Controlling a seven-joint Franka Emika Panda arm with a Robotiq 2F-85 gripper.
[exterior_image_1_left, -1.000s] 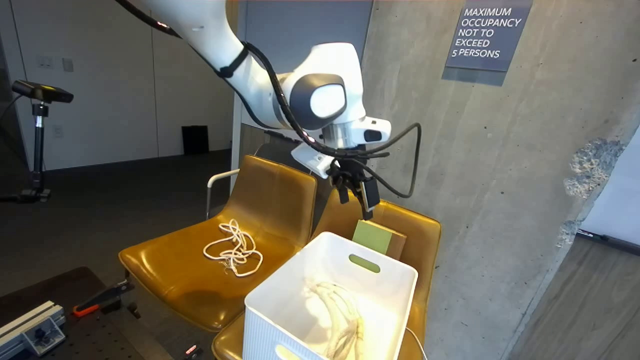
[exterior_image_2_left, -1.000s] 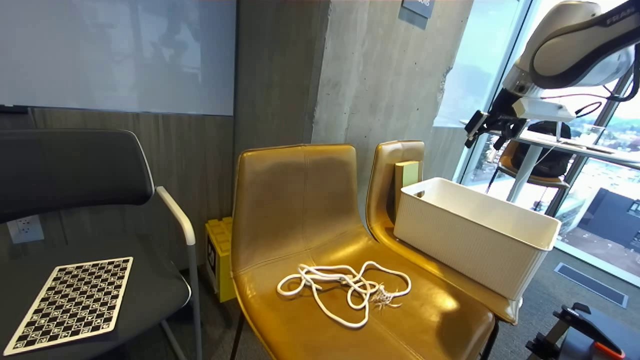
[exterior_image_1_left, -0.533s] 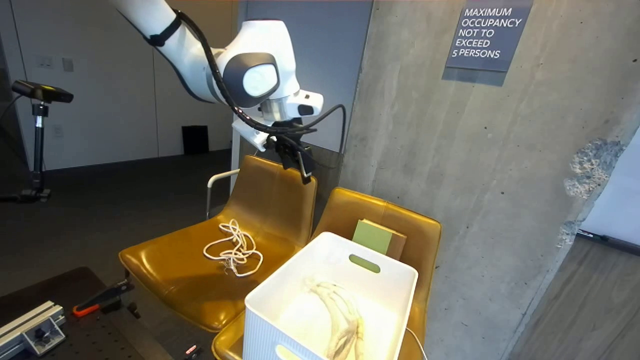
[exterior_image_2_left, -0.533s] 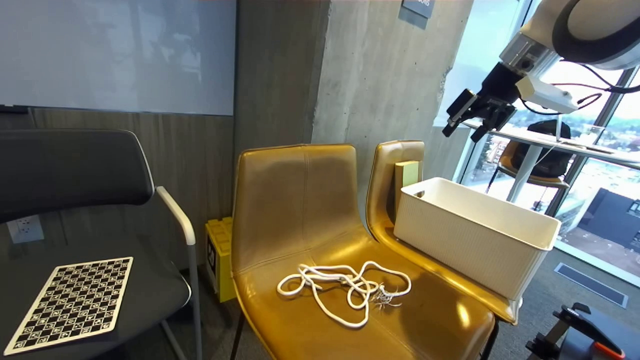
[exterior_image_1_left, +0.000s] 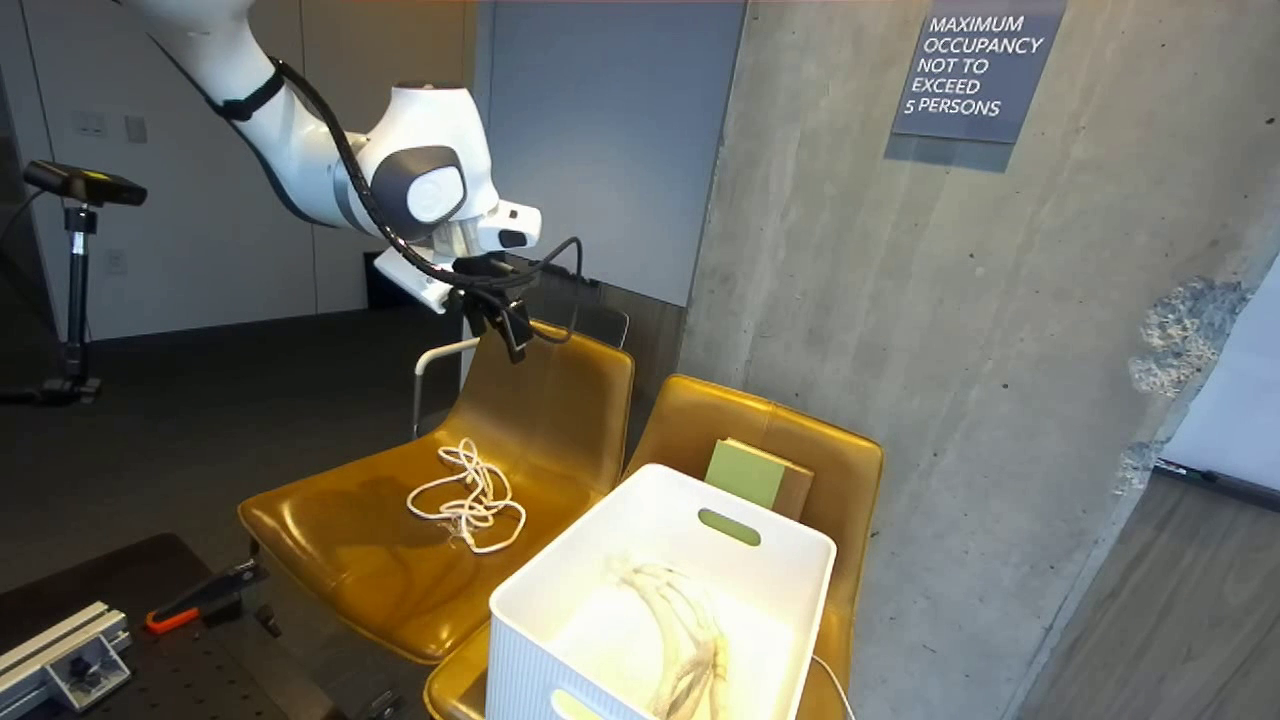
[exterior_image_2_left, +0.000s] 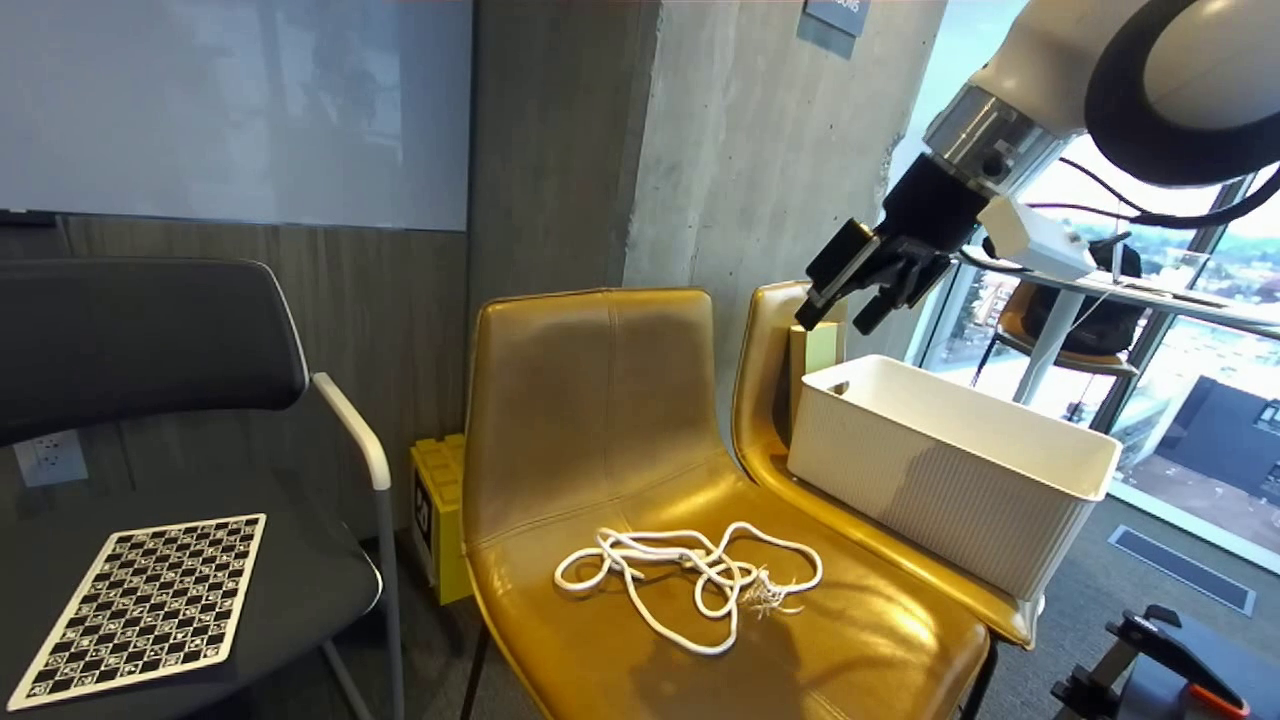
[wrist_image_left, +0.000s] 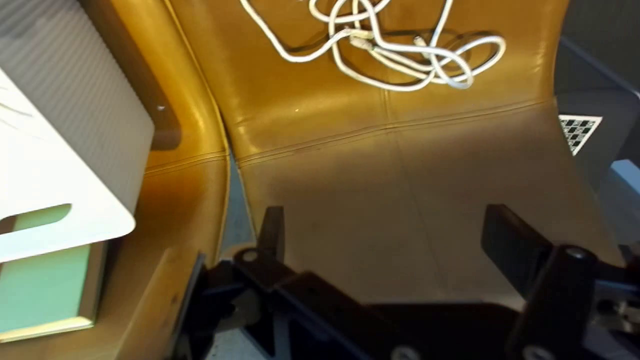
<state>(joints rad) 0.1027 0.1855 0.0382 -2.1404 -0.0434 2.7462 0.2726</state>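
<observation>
My gripper (wrist_image_left: 384, 207) is open, its black fingers wide apart with nothing between them. It hangs in the air and touches nothing; in the wrist view the backrest of a tan leather chair (wrist_image_left: 350, 200) lies behind the gap. A tangled white rope (wrist_image_left: 361, 34) with a frayed end rests on that chair's seat, also visible as rope (exterior_image_2_left: 711, 651) in an exterior view. Beside it, a white ribbed bin (exterior_image_2_left: 920, 480) stands on a second tan chair. Pale, long, curved pieces (exterior_image_1_left: 672, 625) lie inside the bin. A green-and-brown book (exterior_image_1_left: 745, 473) leans behind it against the backrest.
A dark chair (exterior_image_2_left: 150, 380) bears a checkered board (exterior_image_2_left: 150, 600). A concrete pillar (exterior_image_1_left: 950, 350) rises behind the tan chairs. At the front lies an orange-handled tool (exterior_image_1_left: 200, 600); a camera on a stand (exterior_image_1_left: 85, 185) is at the far left. A yellow box (exterior_image_2_left: 450, 520) stands on the floor.
The arm has swung from near the bin and book toward the rope's chair, coming lower and nearer in an exterior view. The gripper has stayed open. Rope, bin and book have not moved.
</observation>
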